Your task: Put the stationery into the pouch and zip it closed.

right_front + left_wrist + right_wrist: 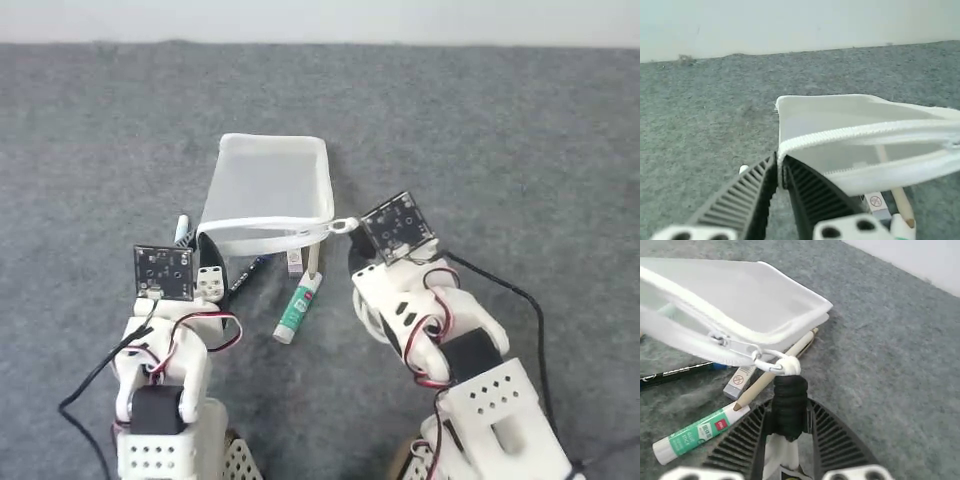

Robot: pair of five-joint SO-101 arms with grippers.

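Grey, felt-like carpet covers the desk [520, 130] from edge to edge, and a plain pale wall [320, 20] runs along its far side. At the near left stands the left arm. Its left end effector [780, 162] has its jaws pressed together on the zip-edged left corner of the pouch [265, 190]. Just beside that corner a marker [183, 230] lies on the carpet.

The pouch is white and half see-through. It sits in the middle of the desk with its mouth gaping open toward the arms. The stationery lies outside it on the carpet, at and just in front of the mouth:
- a black pen [245, 275] lies slanted toward the left arm
- a small eraser [294, 262] lies beside it
- a pale pencil [313, 262] has its far end under the pouch's rim
- a green-and-white glue stick [298, 307] lies nearest the arms

At the pouch's right corner the zip pull [787, 385], a dark grip tied on with a white knot, sits between the jaws of the right end effector [788, 410], which are clamped on it. The right arm stands at the near right, with a black cable [520, 300] trailing over the carpet beside it.
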